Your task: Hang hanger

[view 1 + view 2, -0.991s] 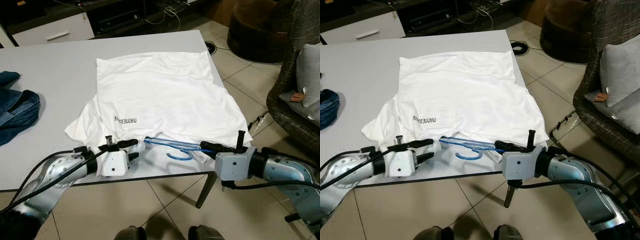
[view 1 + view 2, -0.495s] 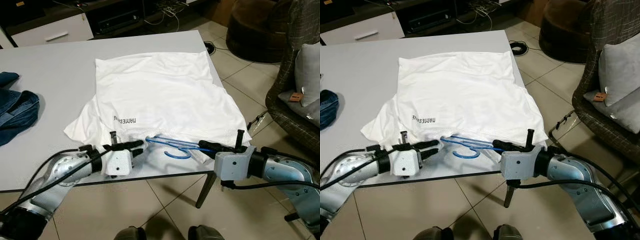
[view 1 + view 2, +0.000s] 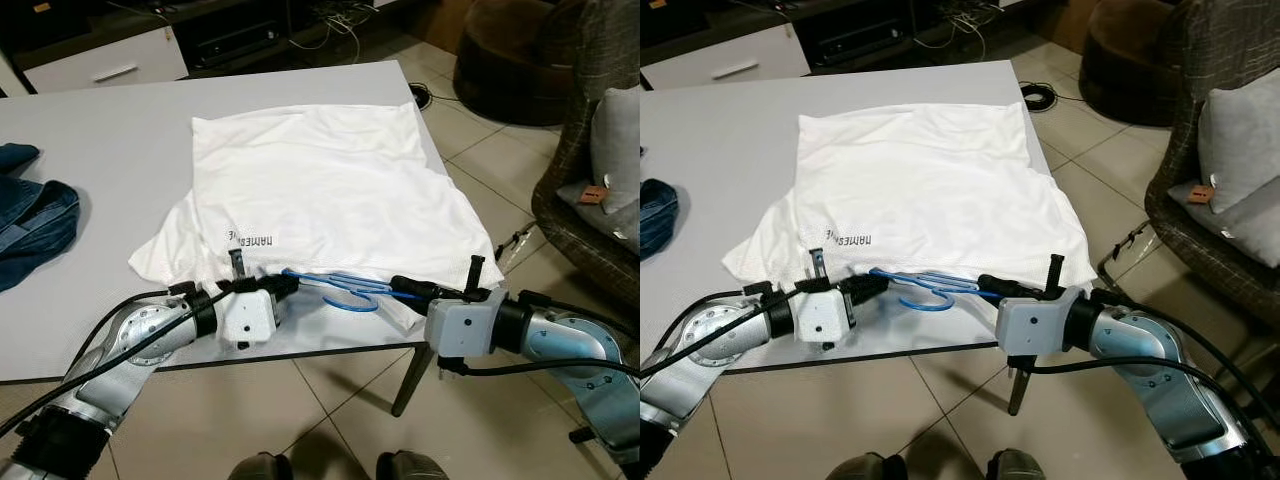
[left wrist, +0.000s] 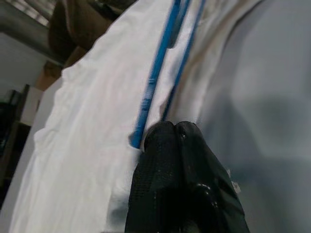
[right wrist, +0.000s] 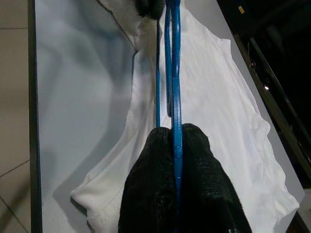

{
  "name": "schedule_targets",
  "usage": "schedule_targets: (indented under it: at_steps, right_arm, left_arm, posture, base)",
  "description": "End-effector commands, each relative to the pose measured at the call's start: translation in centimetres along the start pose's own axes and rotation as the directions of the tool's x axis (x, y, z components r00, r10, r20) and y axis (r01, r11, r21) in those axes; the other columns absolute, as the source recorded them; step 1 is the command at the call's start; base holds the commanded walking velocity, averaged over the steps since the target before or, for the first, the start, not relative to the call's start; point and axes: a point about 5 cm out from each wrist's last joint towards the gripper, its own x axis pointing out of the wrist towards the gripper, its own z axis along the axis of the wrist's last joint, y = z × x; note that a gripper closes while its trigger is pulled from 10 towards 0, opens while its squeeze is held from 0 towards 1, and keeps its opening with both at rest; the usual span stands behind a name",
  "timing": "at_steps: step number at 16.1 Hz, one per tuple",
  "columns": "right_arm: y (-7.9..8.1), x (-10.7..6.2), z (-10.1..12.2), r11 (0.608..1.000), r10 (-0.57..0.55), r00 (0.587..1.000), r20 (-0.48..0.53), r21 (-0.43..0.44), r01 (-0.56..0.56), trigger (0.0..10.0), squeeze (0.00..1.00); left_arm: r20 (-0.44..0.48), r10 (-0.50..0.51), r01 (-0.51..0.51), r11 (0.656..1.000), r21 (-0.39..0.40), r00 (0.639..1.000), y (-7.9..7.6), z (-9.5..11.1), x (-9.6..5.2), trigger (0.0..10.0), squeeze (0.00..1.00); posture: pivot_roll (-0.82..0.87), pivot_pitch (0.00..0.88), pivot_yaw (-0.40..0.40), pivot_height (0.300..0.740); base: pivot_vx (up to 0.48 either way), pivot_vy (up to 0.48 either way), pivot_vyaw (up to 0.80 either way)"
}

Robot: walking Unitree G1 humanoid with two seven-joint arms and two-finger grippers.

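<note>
Two grippers are working at the near hem of the white T-shirt (image 3: pixel 320 190), which is lying flat on the grey table (image 3: pixel 100 150). Beside that hem, the right gripper (image 3: pixel 400 285) is clamping its fingers on one end of the blue hanger (image 3: pixel 340 289). The hanger is lying at the shirt's near edge, partly on the fabric. At the hanger's other end, the left gripper (image 3: pixel 285 284) is pressing its fingers together on the shirt's hem. Denim jeans (image 3: pixel 30 215) are sitting well apart from the shirt.
</note>
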Motion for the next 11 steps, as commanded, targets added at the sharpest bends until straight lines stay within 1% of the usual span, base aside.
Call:
schedule_targets:
  at_steps: [1, 2, 3, 4, 7, 9, 11]
  right_arm:
    - [-0.1, 0.0, 0.0, 1.000, -0.011, 1.000, -0.007, 0.002, 0.011, 10.0, 0.00]
    - [-0.6, 0.0, 0.0, 0.998, -0.049, 0.999, -0.005, 0.038, 0.049, 10.0, 0.00]
    - [-1.0, 0.1, 0.0, 0.995, -0.079, 0.997, -0.004, 0.060, 0.079, 10.0, 0.00]
    - [-1.4, 0.5, -0.2, 0.989, -0.120, 0.993, -0.007, 0.091, 0.120, 10.0, 0.00]
    - [-1.8, 1.1, -0.3, 0.975, -0.167, 0.986, -0.006, 0.151, 0.166, 10.0, 0.00]
    - [-2.1, 1.8, -0.7, 0.960, -0.199, 0.980, -0.023, 0.196, 0.199, 10.0, 0.00]
    - [-1.8, 2.7, -0.6, 0.951, -0.204, 0.979, -0.017, 0.233, 0.202, 10.0, 0.00]
  left_arm:
    - [-0.002, 0.058, -0.058, 0.998, 0.005, 0.998, 1.1, 0.1, -0.5, 2.0, 0.00]
    - [0.013, 0.119, -0.118, 0.992, -0.044, 0.993, 2.0, 0.5, -0.9, 7.1, 0.00]
    - [0.025, 0.142, -0.139, 0.986, -0.086, 0.990, 2.5, 0.8, -1.2, 10.0, 0.00]
    - [0.030, 0.154, -0.150, 0.980, -0.128, 0.988, 2.8, 1.1, -1.9, 10.0, 0.00]
    - [0.033, 0.145, -0.137, 0.974, -0.179, 0.989, 2.8, 1.3, -2.5, 10.0, 0.00]
    - [0.041, 0.159, -0.148, 0.970, -0.195, 0.986, 2.8, 1.8, -2.6, 10.0, 0.00]
    - [0.077, 0.202, -0.187, 0.968, -0.169, 0.976, 3.7, 2.6, -2.4, 10.0, 0.00]
  posture:
    - [-0.10, 0.099, 0.080, 0.740]
    - [-0.10, 0.099, 0.081, 0.740]
    - [-0.10, 0.099, 0.081, 0.740]
    - [-0.10, 0.094, 0.077, 0.740]
    - [-0.09, 0.086, 0.071, 0.740]
    - [-0.08, 0.080, 0.068, 0.740]
    - [-0.08, 0.074, 0.064, 0.740]
  base:
    - [0.000, 0.000, 0.00]
    - [0.000, 0.000, 0.00]
    - [0.000, 0.000, 0.00]
    - [0.000, 0.000, 0.00]
    - [0.000, 0.000, 0.00]
    - [0.000, 0.000, 0.00]
    - [0.000, 0.000, 0.00]
